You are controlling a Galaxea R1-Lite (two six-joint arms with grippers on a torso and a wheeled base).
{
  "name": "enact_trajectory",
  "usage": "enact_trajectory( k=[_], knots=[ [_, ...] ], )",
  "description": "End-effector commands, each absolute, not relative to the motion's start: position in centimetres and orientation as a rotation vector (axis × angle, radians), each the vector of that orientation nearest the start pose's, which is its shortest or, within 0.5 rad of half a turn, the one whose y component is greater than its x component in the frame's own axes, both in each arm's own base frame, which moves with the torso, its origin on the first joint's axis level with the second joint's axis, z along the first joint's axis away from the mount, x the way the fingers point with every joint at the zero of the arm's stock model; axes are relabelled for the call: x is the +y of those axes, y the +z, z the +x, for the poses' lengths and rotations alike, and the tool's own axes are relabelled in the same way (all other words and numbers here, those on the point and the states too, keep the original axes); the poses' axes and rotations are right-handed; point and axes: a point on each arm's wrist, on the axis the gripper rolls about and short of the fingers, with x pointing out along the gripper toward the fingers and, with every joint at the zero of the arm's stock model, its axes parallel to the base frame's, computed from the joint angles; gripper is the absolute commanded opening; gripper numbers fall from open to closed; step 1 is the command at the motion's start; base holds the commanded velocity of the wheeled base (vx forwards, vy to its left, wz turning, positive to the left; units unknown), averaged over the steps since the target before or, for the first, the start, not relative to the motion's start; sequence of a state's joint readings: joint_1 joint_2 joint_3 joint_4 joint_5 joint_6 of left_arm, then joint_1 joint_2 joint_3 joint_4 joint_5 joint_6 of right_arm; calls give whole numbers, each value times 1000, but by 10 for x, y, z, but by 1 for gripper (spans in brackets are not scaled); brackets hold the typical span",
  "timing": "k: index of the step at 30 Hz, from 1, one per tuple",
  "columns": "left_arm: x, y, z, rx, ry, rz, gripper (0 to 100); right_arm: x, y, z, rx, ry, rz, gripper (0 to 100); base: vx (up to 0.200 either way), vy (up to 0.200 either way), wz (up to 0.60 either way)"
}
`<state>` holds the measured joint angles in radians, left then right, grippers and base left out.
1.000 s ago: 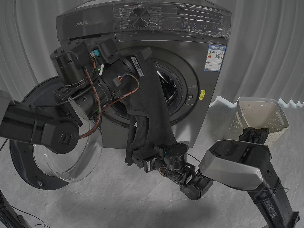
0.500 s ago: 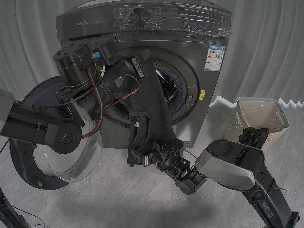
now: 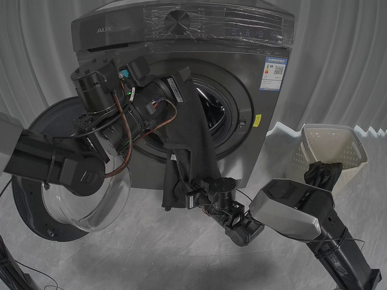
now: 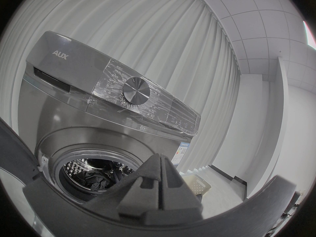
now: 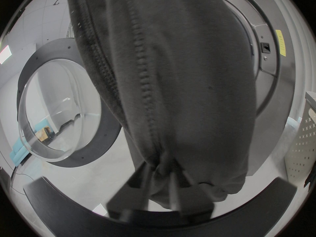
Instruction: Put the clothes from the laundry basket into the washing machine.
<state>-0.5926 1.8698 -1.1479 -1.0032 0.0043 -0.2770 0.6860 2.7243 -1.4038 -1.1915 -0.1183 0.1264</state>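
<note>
At the washing machine [image 3: 242,61], ten o'clock from the laundry basket [image 3: 354,141], left tool [image 3: 184,74] and right tool [image 3: 181,199] clamp a dark garment [image 3: 189,133]; clothes [image 4: 95,177] lie inside, another piece [image 3: 322,173] awaits.

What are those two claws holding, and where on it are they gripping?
Both hold one dark garment. The left gripper pinches its top end by the washing machine opening, and the right gripper a fold near its bottom.

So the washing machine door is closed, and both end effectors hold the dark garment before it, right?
No, the door is open, swung to the robot's left, as the head view shows. Both the left end effector and right end effector do hold the dark garment before the washing machine.
</note>
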Motion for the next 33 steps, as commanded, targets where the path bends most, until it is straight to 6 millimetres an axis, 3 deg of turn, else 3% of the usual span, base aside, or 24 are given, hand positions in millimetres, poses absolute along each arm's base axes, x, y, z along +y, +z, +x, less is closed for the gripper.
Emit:
enact_trajectory(
  k=[1, 6, 12, 16, 21, 27, 33],
  knots=[
    [-199, 253, 309, -186, -598, -347, 0, 297, -25, 375, 149, 549, 74, 0, 0, 0, 0],
    [-189, 246, 314, -171, -569, -338, 0, 276, 6, 359, 161, 533, 67, 0, 0, 0, 0],
    [-176, 237, 313, -177, -545, -333, 0, 247, 30, 348, 184, 497, 53, 0, 0, 0, 0],
    [-171, 232, 311, -169, -539, -330, 0, 228, 36, 345, 192, 483, 30, 0, 0, 0, 0],
    [-170, 229, 309, -170, -537, -328, 0, 217, 48, 340, 161, 520, 27, 0, 0, 0, 0],
    [-167, 229, 312, -173, -527, -327, 0, 201, 45, 333, 189, 548, 18, 0, 0, 0, 0],
    [-168, 230, 311, -175, -533, -328, 0, 201, 44, 335, 161, 549, 26, 0, 0, 0, 0]
  ],
)
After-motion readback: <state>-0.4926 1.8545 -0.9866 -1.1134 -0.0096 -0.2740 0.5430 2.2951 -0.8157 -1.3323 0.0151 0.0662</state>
